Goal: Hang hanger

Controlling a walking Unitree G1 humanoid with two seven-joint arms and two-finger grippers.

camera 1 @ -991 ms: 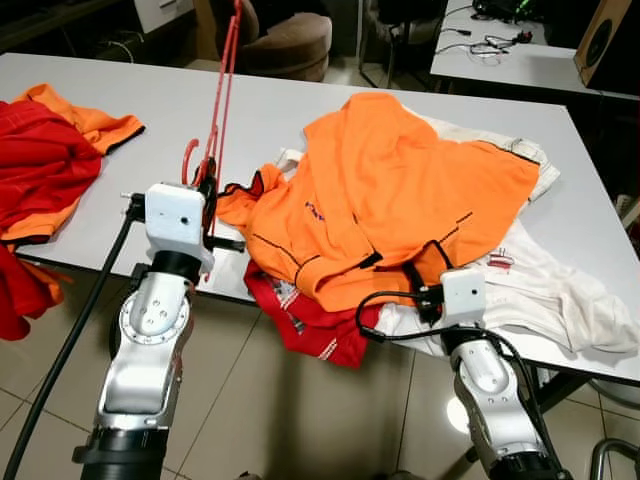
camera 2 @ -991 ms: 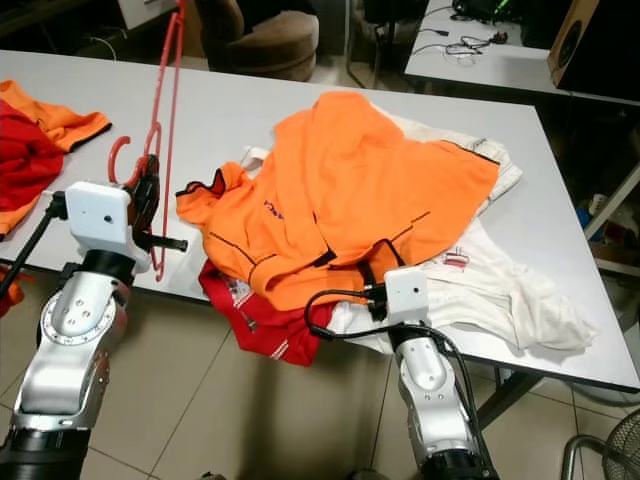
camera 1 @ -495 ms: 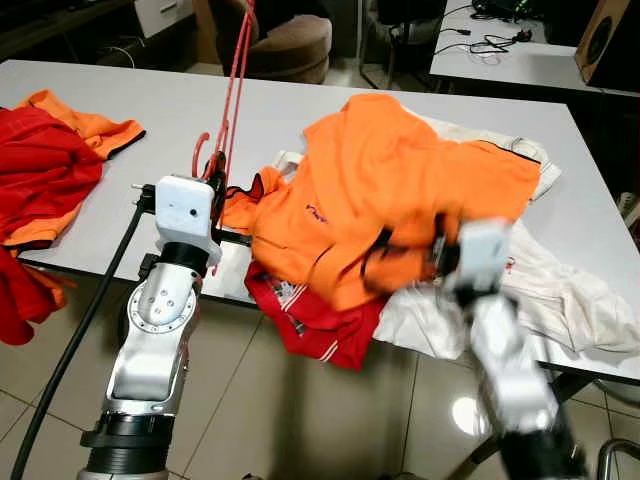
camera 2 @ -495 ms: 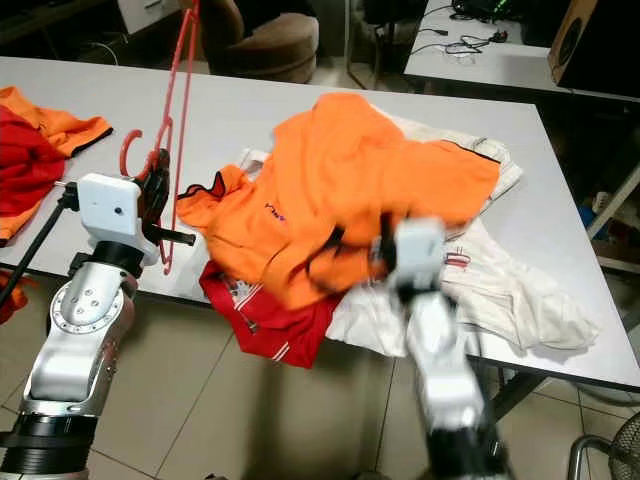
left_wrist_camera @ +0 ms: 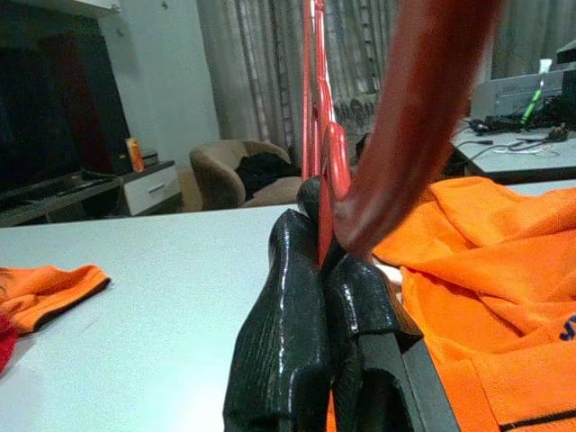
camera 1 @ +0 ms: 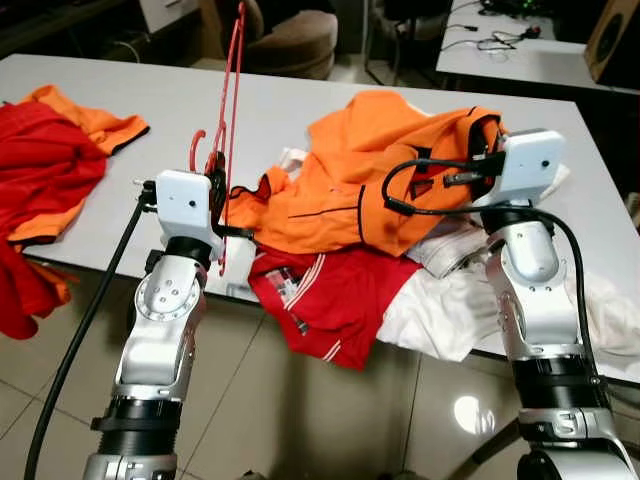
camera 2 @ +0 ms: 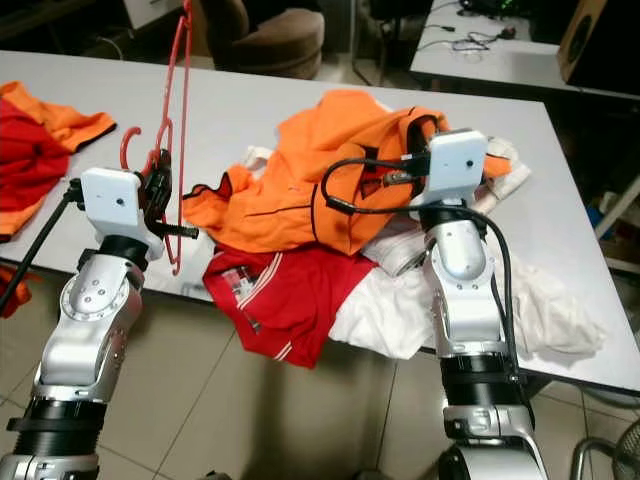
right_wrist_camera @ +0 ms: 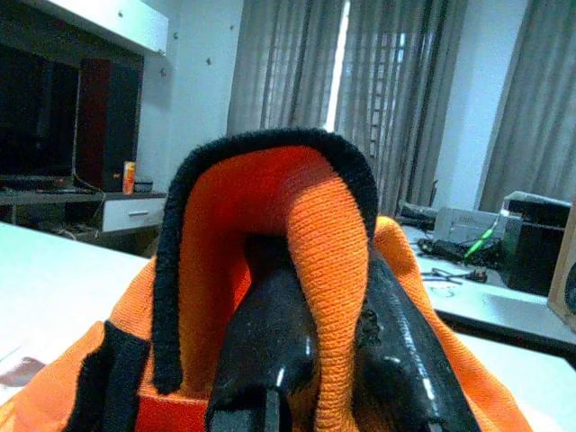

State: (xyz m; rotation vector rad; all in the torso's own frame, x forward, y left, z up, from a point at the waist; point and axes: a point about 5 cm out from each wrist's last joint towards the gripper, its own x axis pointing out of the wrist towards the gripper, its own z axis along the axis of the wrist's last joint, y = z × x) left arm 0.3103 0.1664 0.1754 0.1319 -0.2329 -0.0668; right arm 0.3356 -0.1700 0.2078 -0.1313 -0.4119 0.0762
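Note:
My left gripper (camera 1: 214,188) is shut on a red hanger (camera 1: 232,90) and holds it upright over the near edge of the grey table (camera 1: 150,95). The left wrist view has the black fingers (left_wrist_camera: 297,315) pressed together on the hanger's thin red bar (left_wrist_camera: 321,180). My right gripper (camera 1: 478,128) is raised above the table, shut on a black-trimmed edge of the orange shirt (camera 1: 360,170). That fold of orange cloth (right_wrist_camera: 315,234) wraps over the fingers (right_wrist_camera: 270,342) and lifts that side of the shirt off the pile.
A red shirt (camera 1: 320,300) hangs over the table's front edge under the orange one, beside a white garment (camera 1: 440,310). More red and orange clothes (camera 1: 50,160) lie at the table's left end. A brown armchair (camera 1: 300,35) and a second table (camera 1: 520,60) stand behind.
My right arm rose from the table's front edge and pulled the orange shirt's near edge up and back, uncovering more of the red shirt. The left arm and hanger barely moved.

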